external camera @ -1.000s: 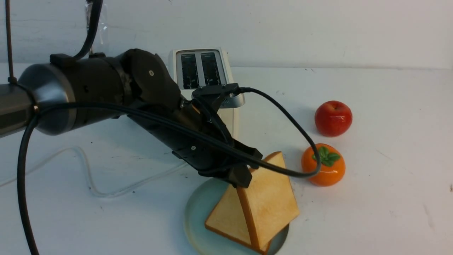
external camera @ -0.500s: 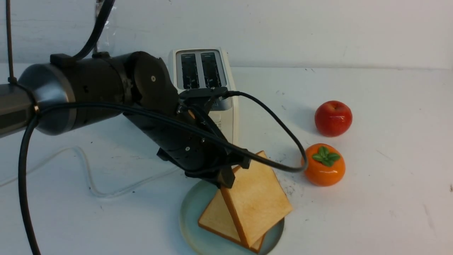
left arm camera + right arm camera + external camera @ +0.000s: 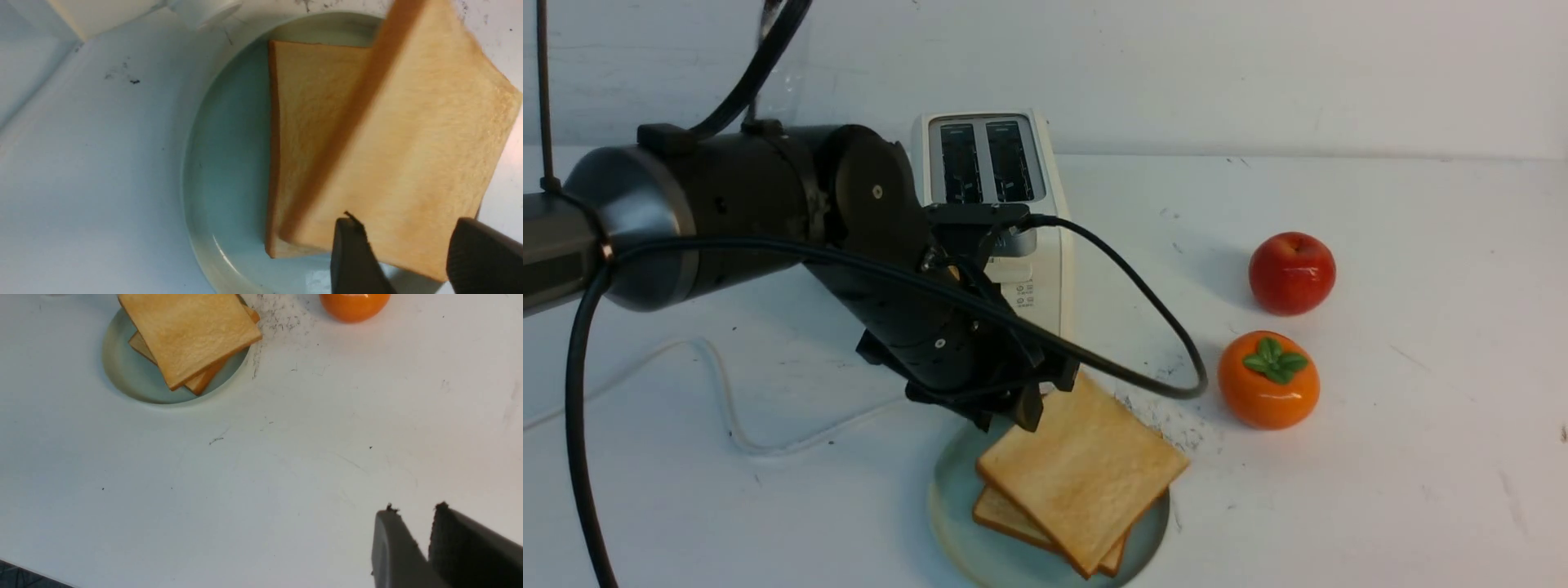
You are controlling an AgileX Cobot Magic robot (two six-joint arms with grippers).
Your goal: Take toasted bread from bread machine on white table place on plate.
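Released: top slice (image 3: 1082, 469), propped up before, now lies flat on lower slice (image 3: 1005, 514). Left gripper (image 3: 404, 222) jaws spread wide at its back corner. Both toasted slices on plate (image 3: 947, 506) on white table (image 3: 1380, 449), before bread machine (image 3: 992, 163). Right gripper (image 3: 414, 510) slightly parted, empty.

Golden-tan toasted bread (image 3: 1086, 469), pale teal plate (image 3: 949, 502), white table (image 3: 1380, 490) speckled dark.
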